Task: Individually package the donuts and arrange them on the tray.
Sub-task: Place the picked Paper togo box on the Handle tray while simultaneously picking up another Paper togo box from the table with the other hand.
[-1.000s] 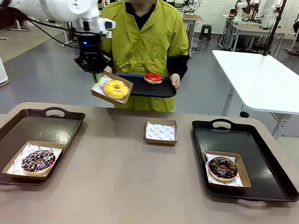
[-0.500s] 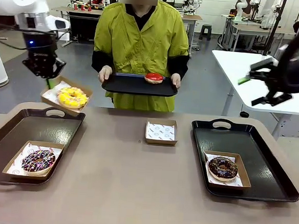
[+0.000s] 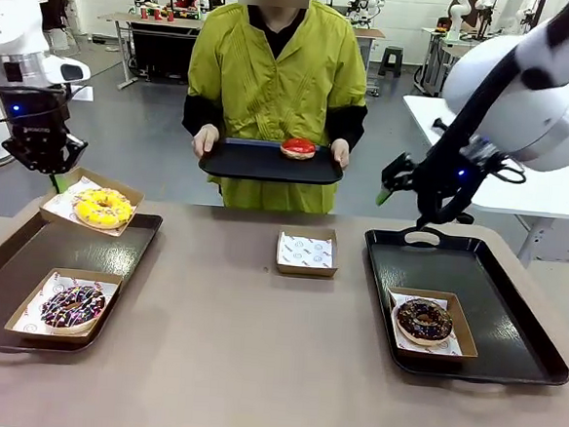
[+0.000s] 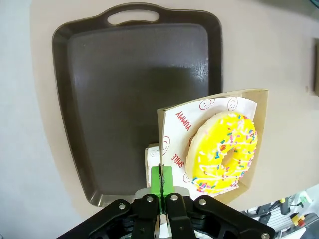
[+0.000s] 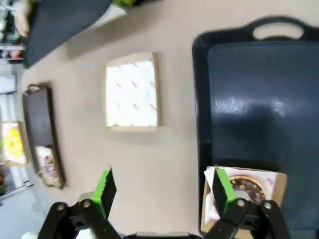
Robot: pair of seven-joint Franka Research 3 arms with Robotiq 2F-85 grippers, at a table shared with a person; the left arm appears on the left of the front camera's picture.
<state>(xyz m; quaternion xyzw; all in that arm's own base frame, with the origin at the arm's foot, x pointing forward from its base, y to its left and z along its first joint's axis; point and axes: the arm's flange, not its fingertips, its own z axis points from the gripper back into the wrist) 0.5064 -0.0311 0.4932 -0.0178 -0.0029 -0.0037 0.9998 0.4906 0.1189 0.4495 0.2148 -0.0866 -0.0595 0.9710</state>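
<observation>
My left gripper (image 3: pixel 51 166) (image 4: pixel 161 180) is shut on the edge of a cardboard box (image 3: pixel 59 196) (image 4: pixel 260 107) holding the yellow donut (image 3: pixel 102 207) (image 4: pixel 224 152), held in the air over the far end of the left tray (image 3: pixel 116 251) (image 4: pixel 124 89). On that tray sits the boxed sprinkled chocolate donut (image 3: pixel 73 306). The dark chocolate donut (image 3: pixel 424 319) (image 5: pixel 246 189) lies boxed on the right tray (image 3: pixel 495 277) (image 5: pixel 259 99). My right gripper (image 3: pixel 401 192) (image 5: pixel 164 189) hangs open and empty above that tray's far left corner. The red donut (image 3: pixel 298 147) rests on the person's hand-held tray (image 3: pixel 249 162).
An empty paper-lined box (image 3: pixel 307 251) (image 5: pixel 132 93) stands mid-table between the trays. The person stands at the far edge holding the black tray with both hands. A white table (image 3: pixel 504 151) stands behind on the right.
My left gripper has carried the boxed yellow donut left and down from the person's tray to the left tray's far end. My right arm has swung in from the right.
</observation>
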